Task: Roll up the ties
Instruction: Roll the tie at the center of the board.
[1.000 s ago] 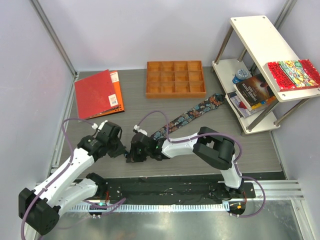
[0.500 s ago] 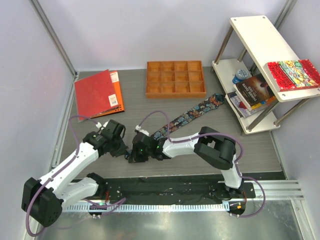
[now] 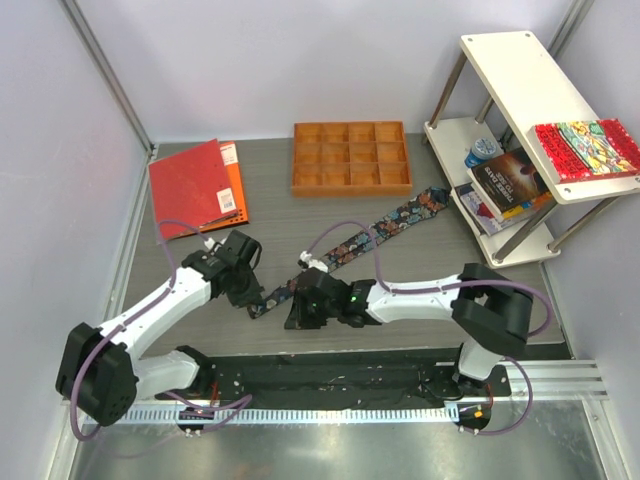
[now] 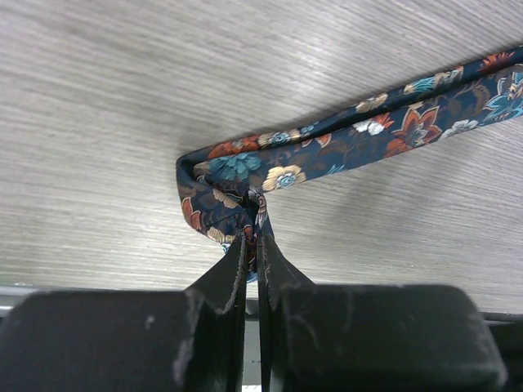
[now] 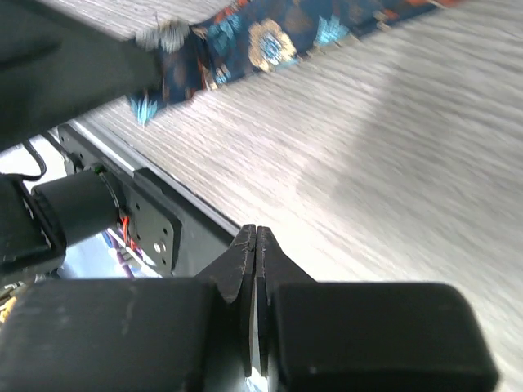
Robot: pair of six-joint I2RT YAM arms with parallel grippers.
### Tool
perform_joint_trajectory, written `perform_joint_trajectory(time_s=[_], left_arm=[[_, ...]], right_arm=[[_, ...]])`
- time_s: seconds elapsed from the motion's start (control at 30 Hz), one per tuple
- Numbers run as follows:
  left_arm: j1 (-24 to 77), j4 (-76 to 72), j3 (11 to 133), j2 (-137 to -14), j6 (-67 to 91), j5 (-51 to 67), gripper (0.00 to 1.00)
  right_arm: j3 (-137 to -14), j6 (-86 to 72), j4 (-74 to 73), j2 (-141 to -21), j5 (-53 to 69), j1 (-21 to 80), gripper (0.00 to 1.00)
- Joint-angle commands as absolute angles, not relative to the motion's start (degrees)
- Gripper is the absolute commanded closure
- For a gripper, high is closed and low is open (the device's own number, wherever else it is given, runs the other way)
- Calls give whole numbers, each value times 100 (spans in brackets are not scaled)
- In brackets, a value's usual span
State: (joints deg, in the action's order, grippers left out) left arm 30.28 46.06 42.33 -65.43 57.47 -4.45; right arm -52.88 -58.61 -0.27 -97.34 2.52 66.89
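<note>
Now, against a second ago, the left fingers (image 3: 250,296) have been brought rightwards along the table (image 3: 200,330). They are seen clamped shut on the narrow tip of the necktie (image 3: 385,230). In the left wrist view, the tip is doubled over into one small loop and pinched between the closed left fingers (image 4: 252,245). The rest of the necktie (image 4: 368,135) is laid flat, running off to the right.

That tip was hidden under the right wrist before and has since been uncovered, because the right arm has been swung away to the right. The right fingers (image 3: 297,316) are now placed just beside the tip, nearer the table's front edge. In the right wrist view, the right fingers (image 5: 255,237) are pressed together with nothing between them and are held off the fabric.

From there the necktie is stretched diagonally back and right, its broad end lying near the foot of the shelf unit (image 3: 520,120). It is judged that only the first fold has been made, so nearly the whole length remains to be rolled.
</note>
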Motion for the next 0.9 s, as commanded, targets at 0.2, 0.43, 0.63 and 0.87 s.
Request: perform_joint_trajectory(time_s=[0.2, 0.43, 0.63, 0.87], left_arm=[[3217, 4149, 4693, -7233, 5616, -431, 96], [3234, 3885, 4913, -7795, 5616, -369, 97], [3234, 3701, 5001, -8121, 5625, -387, 96], [3234, 3595, 5018, -8332, 5686, -430, 87]], right_arm=[[-4694, -5783, -272, -8807, -264, 6539, 95], [-4483, -5827, -299, -8587, -343, 6539, 96], [-4473, -5740, -255, -8490, -360, 6539, 96], [-4755, -5555, -299, -8587, -378, 6513, 96]])
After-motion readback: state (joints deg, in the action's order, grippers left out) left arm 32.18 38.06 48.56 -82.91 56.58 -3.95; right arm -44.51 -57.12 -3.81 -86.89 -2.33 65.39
